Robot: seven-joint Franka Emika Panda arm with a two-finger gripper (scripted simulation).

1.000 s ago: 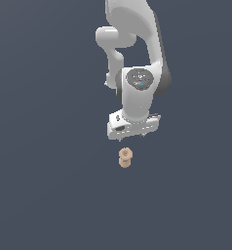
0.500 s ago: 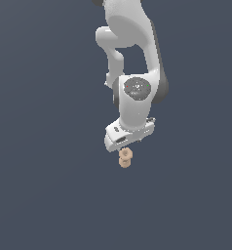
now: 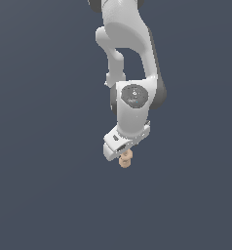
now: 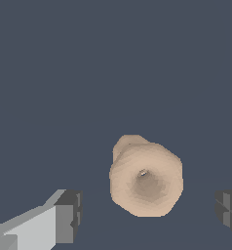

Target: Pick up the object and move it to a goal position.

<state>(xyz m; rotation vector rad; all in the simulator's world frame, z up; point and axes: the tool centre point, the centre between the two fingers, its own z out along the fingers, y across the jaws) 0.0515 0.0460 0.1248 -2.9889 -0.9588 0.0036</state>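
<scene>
The object (image 4: 146, 179) is a small peach-tan lump of two rounded knobs, one with a hole in its face. In the wrist view it lies between my two dark fingertips, with a gap on each side. In the exterior view the object (image 3: 125, 159) peeks out just under the white hand, which hides its upper part. My gripper (image 4: 148, 215) is open and straddles it without touching; in the exterior view the gripper (image 3: 122, 154) sits right on top of the object.
A flat, plain dark blue-grey surface (image 3: 45, 195) fills both views. The white arm (image 3: 130, 73) rises above the gripper toward the top of the exterior view.
The arm has come down and the hand has turned. The gripper, which hung above the object a second ago, is now around it. The object has not moved.
</scene>
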